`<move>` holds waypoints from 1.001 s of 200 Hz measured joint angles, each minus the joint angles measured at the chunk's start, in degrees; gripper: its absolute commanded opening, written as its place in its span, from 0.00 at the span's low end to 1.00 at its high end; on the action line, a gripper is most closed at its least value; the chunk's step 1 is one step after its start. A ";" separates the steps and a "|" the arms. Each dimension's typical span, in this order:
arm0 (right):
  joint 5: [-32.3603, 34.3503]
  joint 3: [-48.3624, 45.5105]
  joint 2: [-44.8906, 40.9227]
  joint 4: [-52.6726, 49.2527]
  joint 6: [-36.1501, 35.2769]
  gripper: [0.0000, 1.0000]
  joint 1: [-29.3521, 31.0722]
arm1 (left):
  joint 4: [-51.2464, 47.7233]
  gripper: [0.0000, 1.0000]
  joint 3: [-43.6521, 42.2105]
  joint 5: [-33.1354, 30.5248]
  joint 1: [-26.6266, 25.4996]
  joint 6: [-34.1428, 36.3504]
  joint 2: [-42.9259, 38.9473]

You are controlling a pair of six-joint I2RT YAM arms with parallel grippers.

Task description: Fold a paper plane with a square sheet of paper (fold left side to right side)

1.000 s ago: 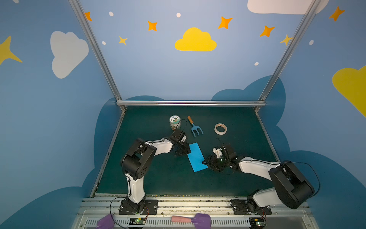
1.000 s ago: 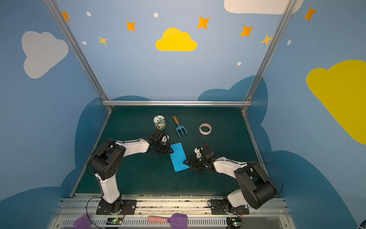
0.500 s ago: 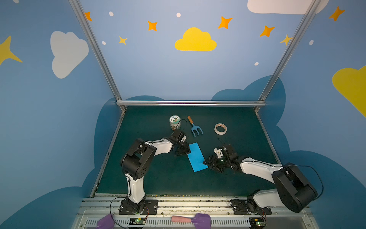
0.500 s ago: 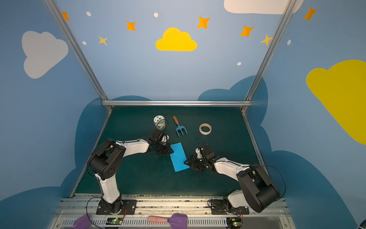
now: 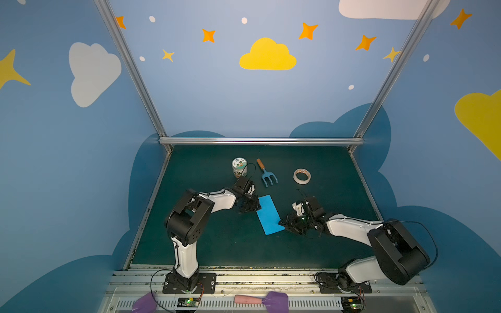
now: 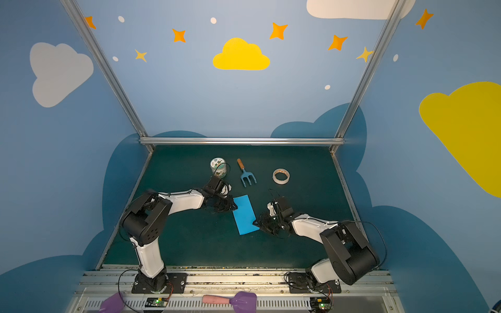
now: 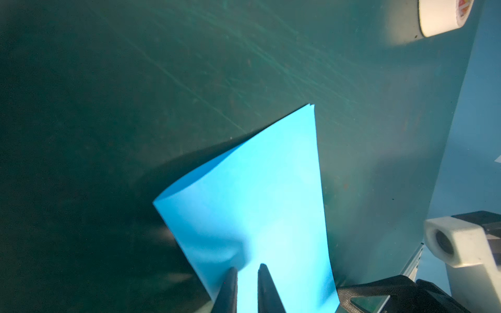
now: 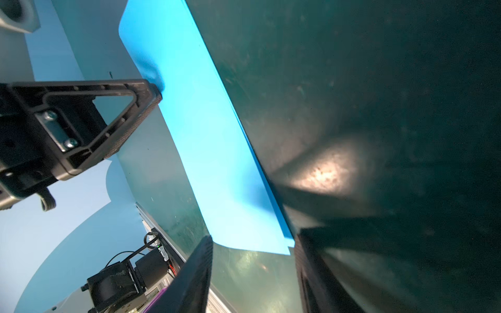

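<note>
on the green mat (image 5: 217, 244), folded square sheet of paper (image 5: 269, 214); left claw (image 7: 247, 273) nearly together on it, right claw (image 8: 252, 244) apart.

blue walls (image 5: 206, 103) with clouds and stars, dark green tabletop (image 5: 222, 244)

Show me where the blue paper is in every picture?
Top views: the blue paper lies mid-table, between both arms.
Left wrist view: paper fills the lower middle, under the left tool.
Right wrist view: paper runs as a long slanted strip.
Shared landmark: the tape roll; not in the right wrist view.
</note>
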 measured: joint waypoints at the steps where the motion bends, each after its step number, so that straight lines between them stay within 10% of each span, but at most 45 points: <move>1: -0.04 0.00 0.02 0.02 0.00 0.47 0.00 | 0.00 0.17 0.00 0.00 0.00 0.00 0.00; 102: 0.15 0.00 0.48 -0.96 -0.20 0.00 -0.02 | -0.13 0.16 0.07 0.09 0.00 0.42 0.00; 200: 1.09 -2.25 -5.90 -2.25 1.22 0.00 1.90 | -3.91 0.22 6.23 1.53 0.00 3.74 0.57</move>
